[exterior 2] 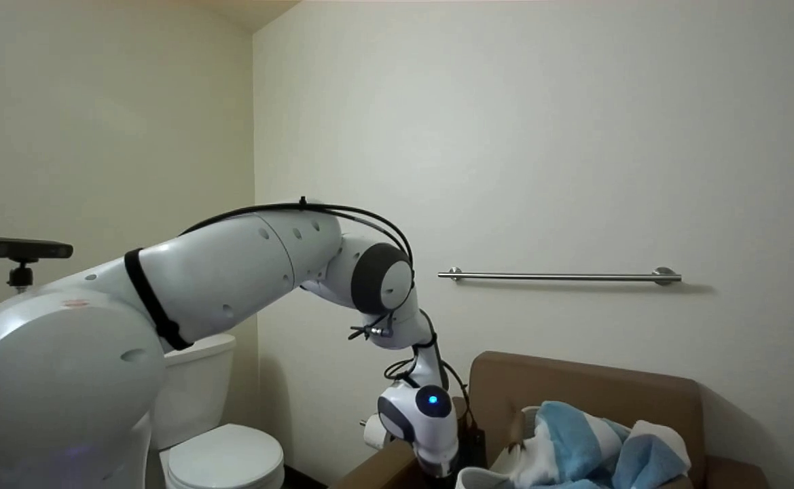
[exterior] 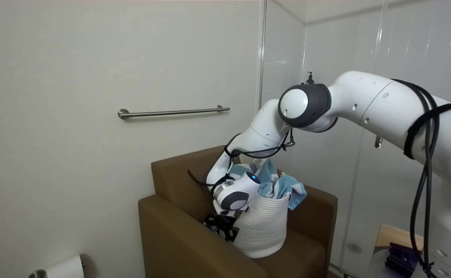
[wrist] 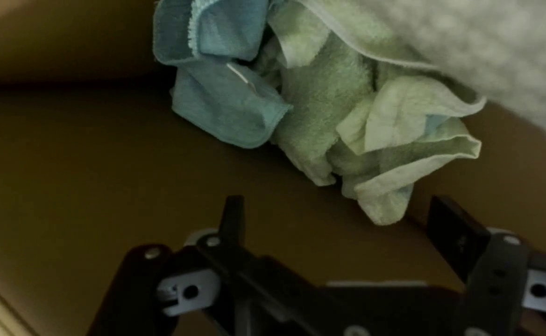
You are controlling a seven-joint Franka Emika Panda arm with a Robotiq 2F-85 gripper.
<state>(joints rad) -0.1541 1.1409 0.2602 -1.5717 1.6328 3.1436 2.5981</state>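
In the wrist view the claw is nearest, its two fingers standing wide apart with nothing gripped. Just past them lies a crumpled bundle of cloth, part blue and part pale; neither fingertip appears to touch it. Whether it is one piece or several I cannot tell.

The bundle sits low in a brown armchair, near the back corner where the backrest meets the armrest on the paper roll's side. Right beside it, towards the middle of the seat, a white woven basket stands upright. A blue and white towel fills its top and hangs over the rim facing the opposite armrest. The white arm slopes down to the claw between basket and armrest.

Behind the backrest's upper edge, a metal bar runs along the pale wall. Outside the armrest, at the wall, is the paper roll; farther out in an exterior view stand a white toilet and a black camera. Past the opposite armrest rise glossy shower walls, where a dark pump bottle shows above the arm's joint.
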